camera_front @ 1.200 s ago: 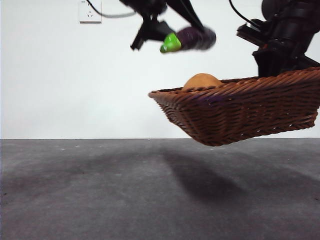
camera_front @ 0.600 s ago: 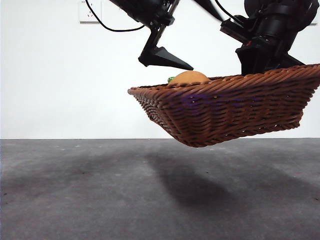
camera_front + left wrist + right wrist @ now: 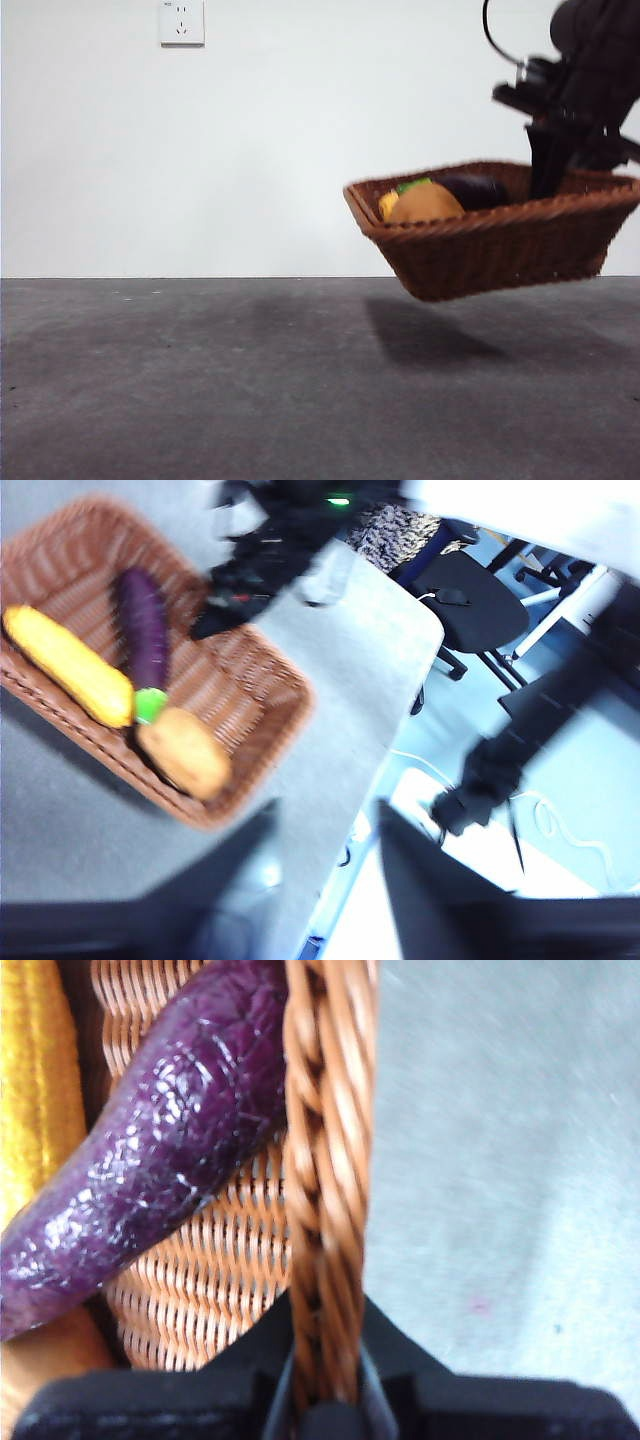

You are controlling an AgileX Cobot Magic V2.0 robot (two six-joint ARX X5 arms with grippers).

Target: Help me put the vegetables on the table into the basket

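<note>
You have the basket (image 3: 500, 250) lifted clear of the desk (image 3: 250, 380), tilted, its shadow on the surface below. Your right tool (image 3: 325, 1400) pinches the braided rim (image 3: 325, 1160) between its 2 jaws. All 3 vegetables lie inside: the corn (image 3: 68, 665) and the eggplant (image 3: 143, 630) side by side, the potato (image 3: 183, 752) just beyond the eggplant's green cap. Your left tool (image 3: 320, 880) hangs high above the desk, well apart from the basket, jaws spread with nothing between them.
</note>
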